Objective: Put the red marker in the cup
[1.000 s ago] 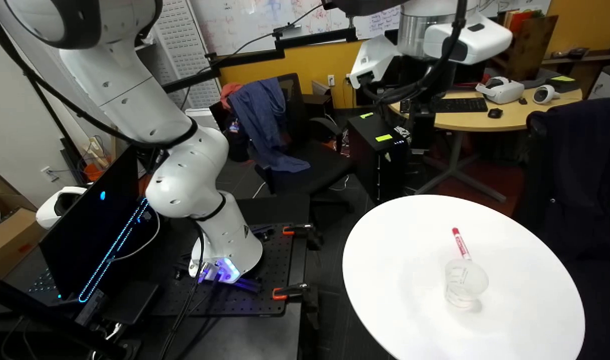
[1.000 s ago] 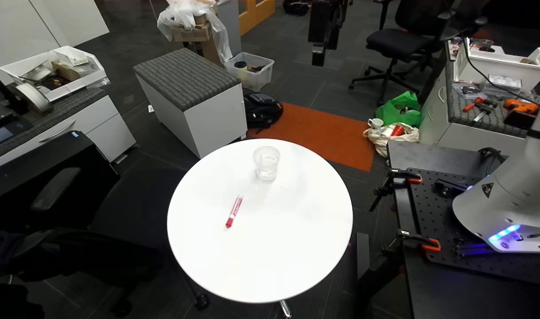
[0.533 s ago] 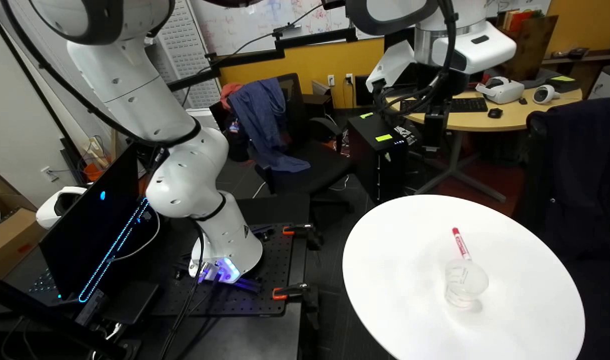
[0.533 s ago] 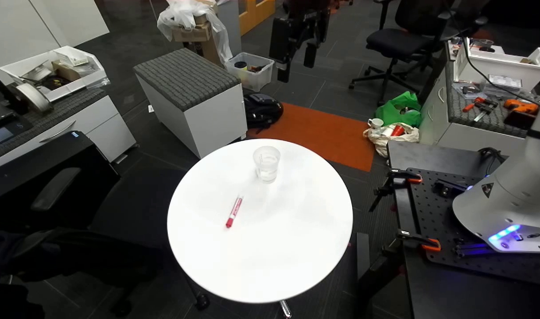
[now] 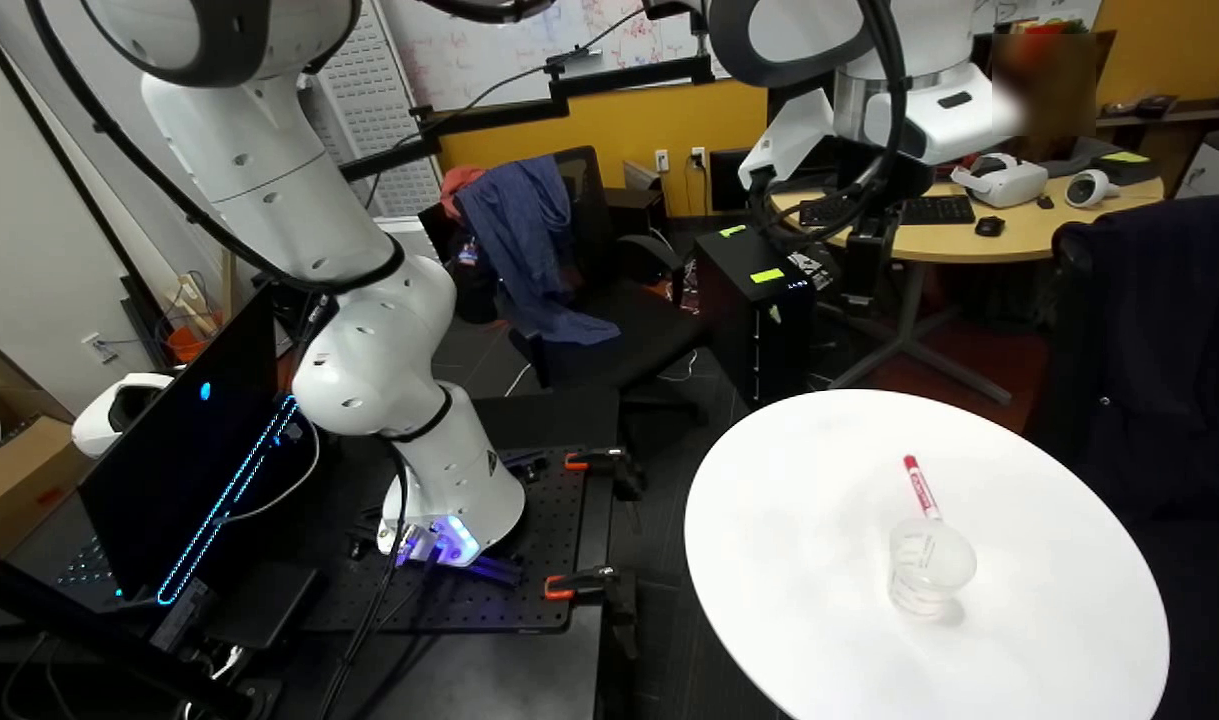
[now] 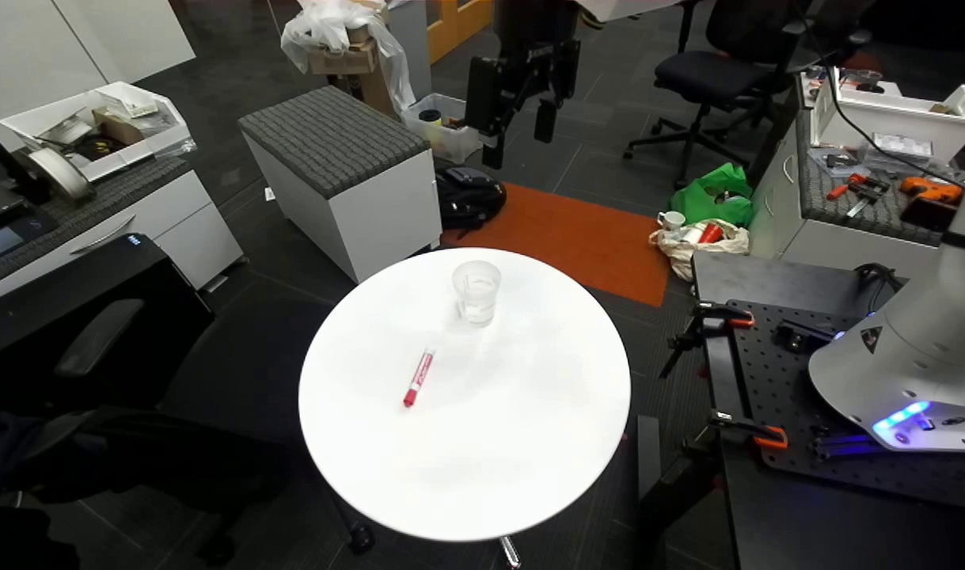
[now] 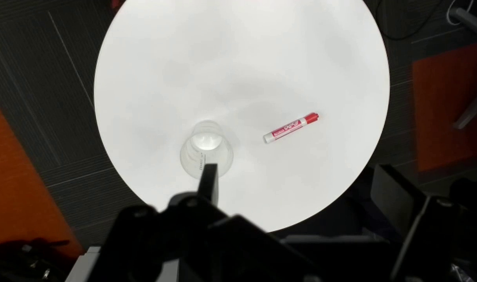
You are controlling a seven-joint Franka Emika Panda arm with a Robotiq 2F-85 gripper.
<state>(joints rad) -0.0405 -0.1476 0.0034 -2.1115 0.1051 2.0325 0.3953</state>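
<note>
In the wrist view the red marker (image 7: 291, 128) lies flat on the round white table (image 7: 156, 70), its red cap pointing away from the cup. The clear cup (image 7: 193, 154) stands upright nearby, apart from the marker. Both exterior views show the marker (image 5: 921, 487) (image 6: 419, 378) and the cup (image 5: 931, 565) (image 6: 476, 293) too. My gripper (image 6: 519, 142) hangs high, well above the tabletop, and stands wide open. Nothing is between its fingers (image 7: 391, 192). From the wrist camera, one fingertip overlaps the cup's near rim in the picture, without visible contact.
The robot's base (image 5: 459, 500) is on a black bench with clamps (image 6: 747, 431) along its edge. A dark chair (image 6: 94, 340) stands beside the round table. Low cabinets (image 6: 379, 214) and a black backpack (image 6: 470, 198) are on the floor beyond it.
The arm has shifted and my gripper has moved further into an exterior view, leftward there, turning so that both its fingers show. Marker and cup have stayed in place.
</note>
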